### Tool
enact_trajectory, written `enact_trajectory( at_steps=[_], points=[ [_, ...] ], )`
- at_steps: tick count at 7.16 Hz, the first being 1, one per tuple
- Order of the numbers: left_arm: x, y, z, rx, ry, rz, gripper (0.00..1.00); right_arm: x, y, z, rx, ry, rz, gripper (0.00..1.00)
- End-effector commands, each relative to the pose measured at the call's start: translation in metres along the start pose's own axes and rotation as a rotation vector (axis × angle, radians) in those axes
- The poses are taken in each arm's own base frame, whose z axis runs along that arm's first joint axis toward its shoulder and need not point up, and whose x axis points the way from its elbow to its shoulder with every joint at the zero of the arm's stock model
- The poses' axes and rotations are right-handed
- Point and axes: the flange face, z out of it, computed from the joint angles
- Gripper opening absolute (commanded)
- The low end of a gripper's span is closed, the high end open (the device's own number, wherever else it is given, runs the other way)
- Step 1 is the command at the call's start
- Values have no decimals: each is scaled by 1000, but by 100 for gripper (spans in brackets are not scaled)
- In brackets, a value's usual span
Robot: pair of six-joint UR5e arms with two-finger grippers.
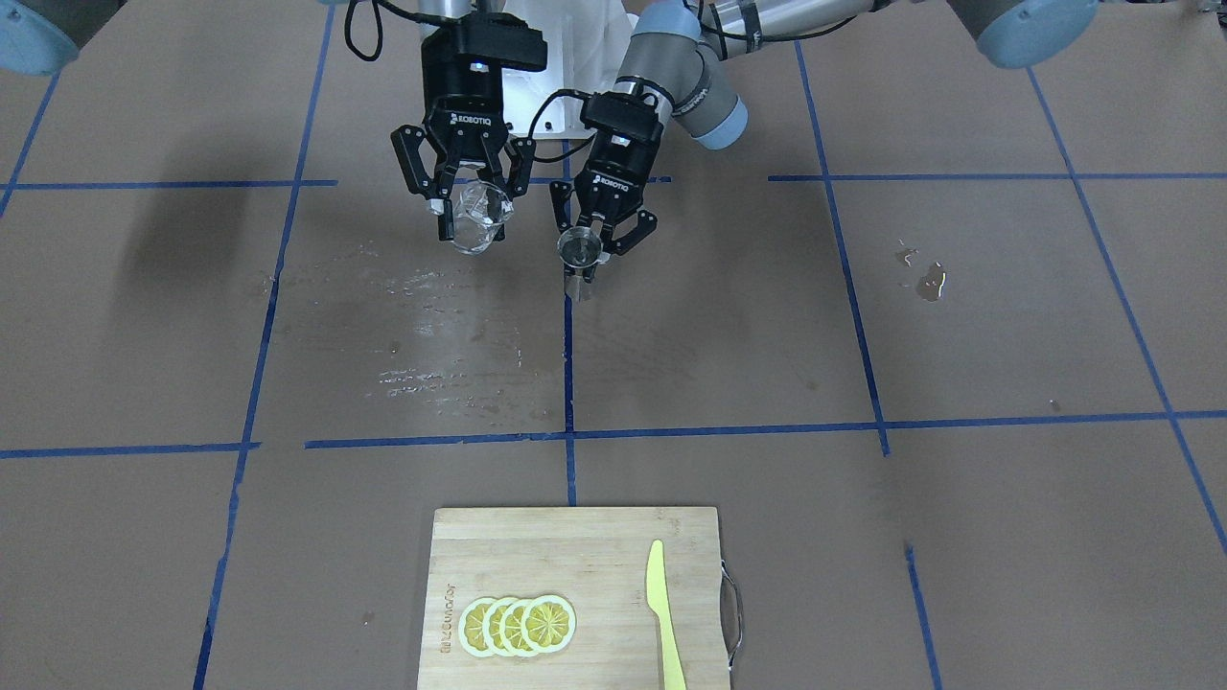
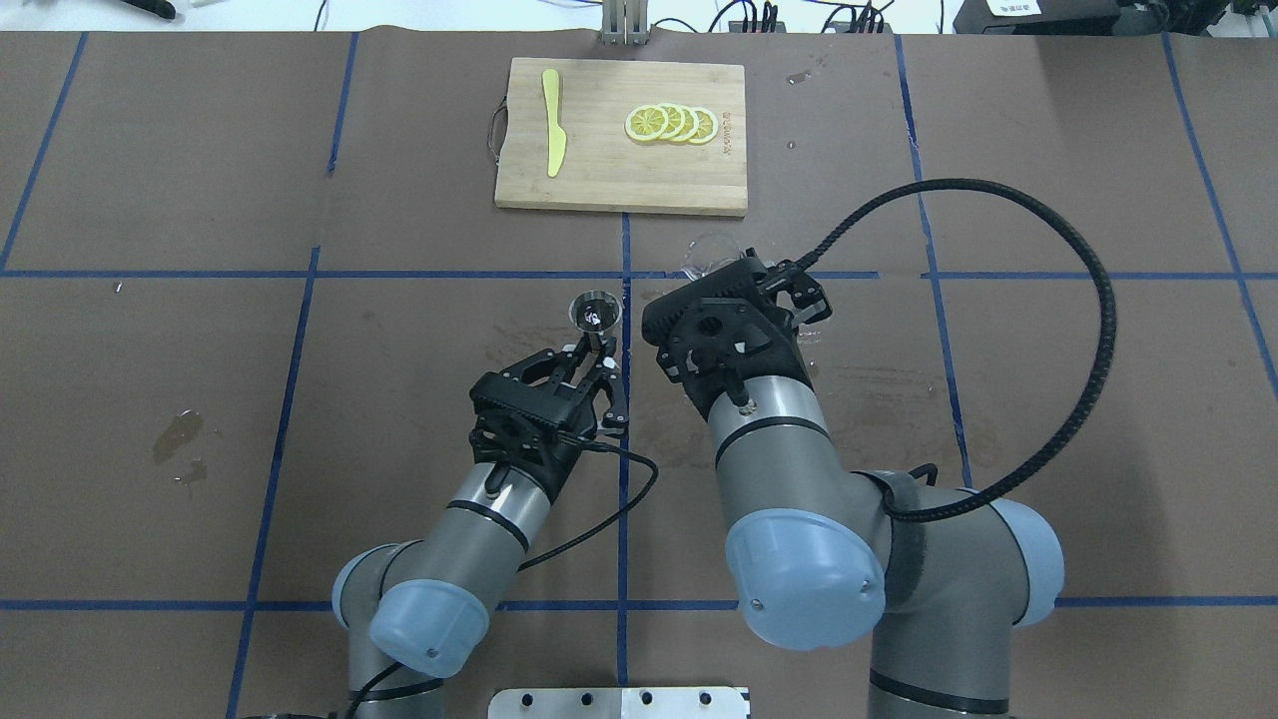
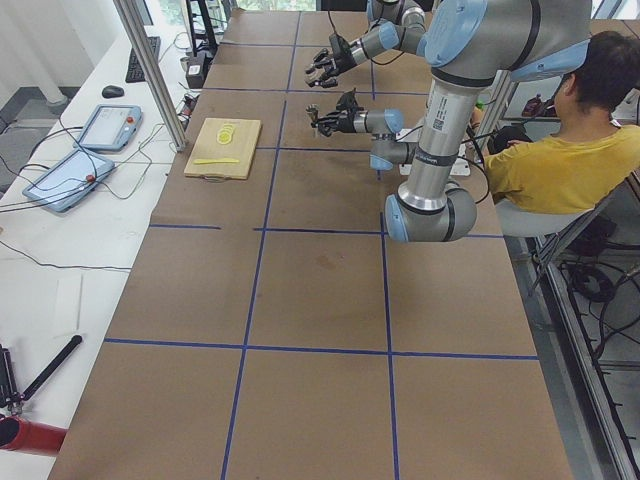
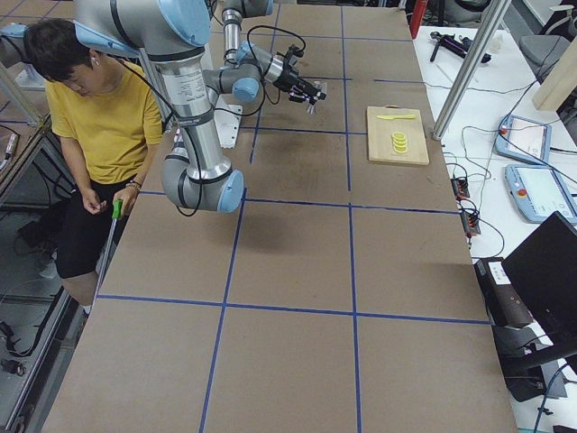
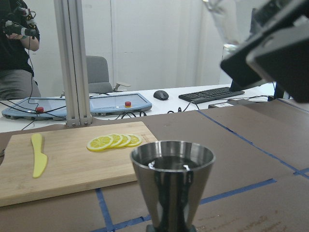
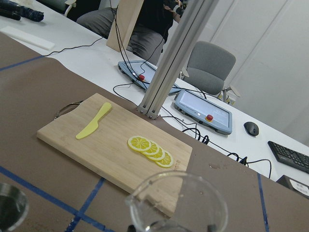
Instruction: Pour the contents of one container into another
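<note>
Pouring looks like my next job, and a few things could go wrong. I will go from big to small.

The table (image 1: 959, 537) has wet marks (image 1: 431, 326) below both sets of fingers. I think drips land there easily, and more will if I tip too fast. The wooden board (image 1: 575, 565) with lemon slices (image 1: 518, 625) and a yellow knife (image 1: 661, 613) lies well apart, out ahead of the fingers, so I think it is safe.

The right gripper (image 1: 472, 228) is closed on the glass cup (image 6: 176, 193) and holds it up off the table. The left gripper (image 1: 590, 257) is closed on the steel jigger (image 5: 171, 188), whose top cone stands clear of the fingertips. The cup is near the jigger, off to one side and higher, and the two do not touch.

If I bring them closer without care, the black fingers could bump. Glass is slippery, so the cup could turn between the fingers as I tip it. The jigger's mouth is small, so the pour could miss. I cannot tell how much is in the cup.

White letters on both grippers say "ROBOTIQ". The board has a word burned near one edge, too small for me to read.
</note>
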Motion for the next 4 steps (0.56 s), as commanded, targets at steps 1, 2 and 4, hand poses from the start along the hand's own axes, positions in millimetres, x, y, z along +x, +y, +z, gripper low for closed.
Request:
enact_trajectory(
  at_steps=[1,2,4],
  points=[
    [-72,13,-35,27,11,-41,0,42,32,-4,-30,-17,109,0],
    [-101,14,-49,29,-12,-29,0,61,54,-1,-52,8,88,0],
    [-199,35,-90,98,-85,-38,0,89,93,4,-86,9,184,0]
  ],
)
